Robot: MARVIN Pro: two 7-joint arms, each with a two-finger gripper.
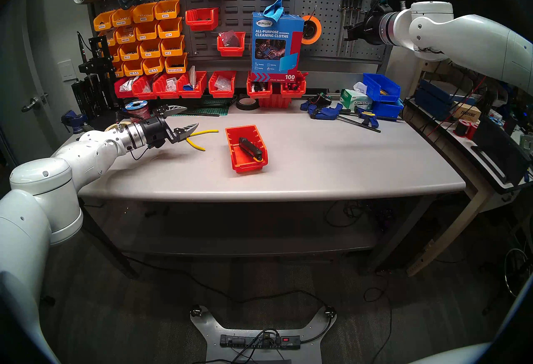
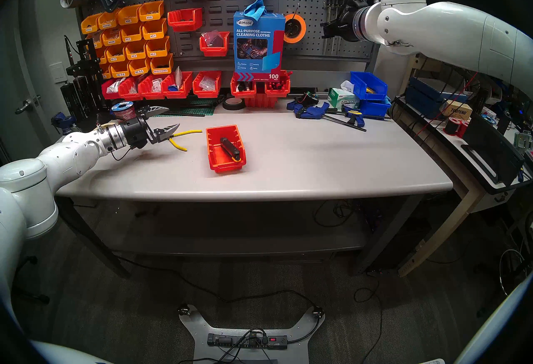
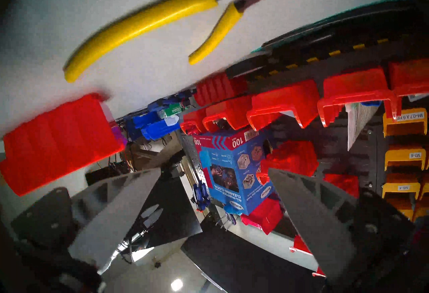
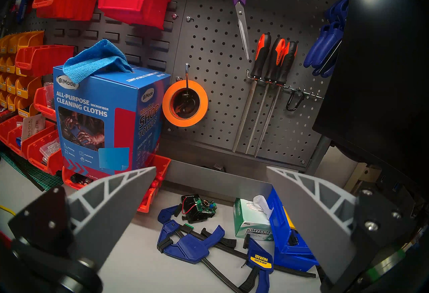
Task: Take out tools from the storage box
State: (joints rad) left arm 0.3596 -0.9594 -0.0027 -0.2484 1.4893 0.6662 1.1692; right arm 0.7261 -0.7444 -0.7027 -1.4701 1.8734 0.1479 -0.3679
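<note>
Pliers (image 1: pixel 202 138) with yellow handles lie on the grey bench (image 1: pixel 317 158), just beside the left end effector (image 1: pixel 184 121), whose fingers stand spread wide and empty. Nearby to its right, the red storage box (image 1: pixel 234 150) holds a black knife-like tool (image 1: pixel 250 148). Right end effector (image 4: pixel 211 195) hangs open, holding nothing, near the pegboard (image 4: pixel 220 53).

One red-orange storage box (image 1: pixel 234 150) sits on the grey table (image 1: pixel 331 158), the landmark here. Inside the box: one black knife-like tool (image 1: pixel 250 148). Left of the box, on the table: one pair of yellow-handled cutters (image 1: pixel 200 138). Behind and right of the box: two blue clamps (image 1: pixel 340 114) and two stacked blue bins (image 1: pixel 382 93)
</note>
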